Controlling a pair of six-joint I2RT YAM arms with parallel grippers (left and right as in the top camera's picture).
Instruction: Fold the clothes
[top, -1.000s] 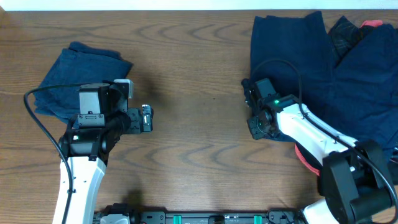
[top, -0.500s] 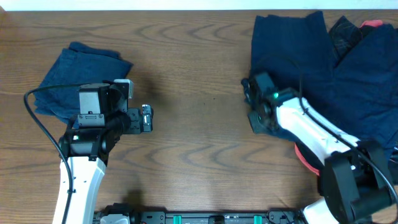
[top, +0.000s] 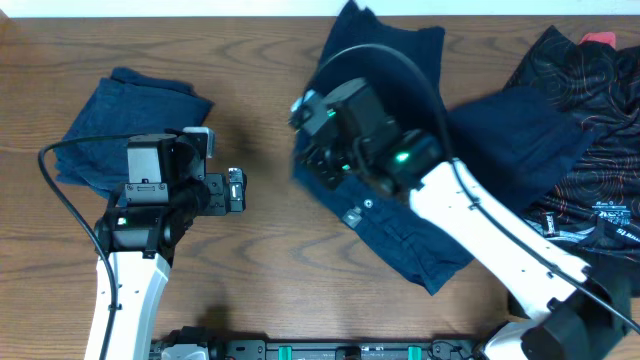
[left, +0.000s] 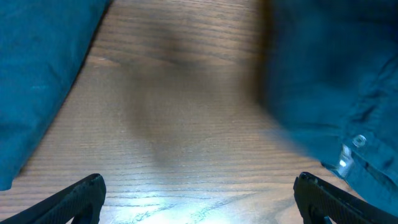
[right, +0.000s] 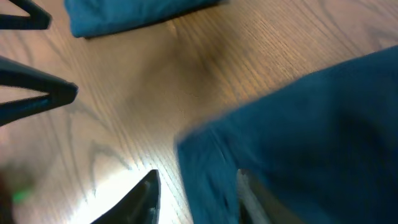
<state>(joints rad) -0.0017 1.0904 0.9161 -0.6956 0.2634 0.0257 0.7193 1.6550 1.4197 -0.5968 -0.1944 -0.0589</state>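
Note:
A navy garment with buttons (top: 400, 235) lies stretched across the middle of the table, from the far edge toward the front right. My right gripper (top: 318, 155) is opening at its left edge. In the right wrist view the blue cloth (right: 298, 124) runs between the fingers (right: 199, 196). A folded blue garment (top: 110, 120) lies at the left and also shows in the left wrist view (left: 37, 62). My left gripper (top: 236, 190) is open and empty just right of it, over bare wood (left: 199, 186). The navy garment (left: 323, 81) fills the right of that view.
A second dark blue piece (top: 520, 130) and a black patterned garment (top: 585, 90) lie piled at the right, with a red item (top: 600, 38) at the far right corner. Bare wood shows between the two grippers.
My right gripper has pulled the navy garment off the right pile and moved left and away to the table's middle. The patterned garment is uncovered. The left arm has not moved.

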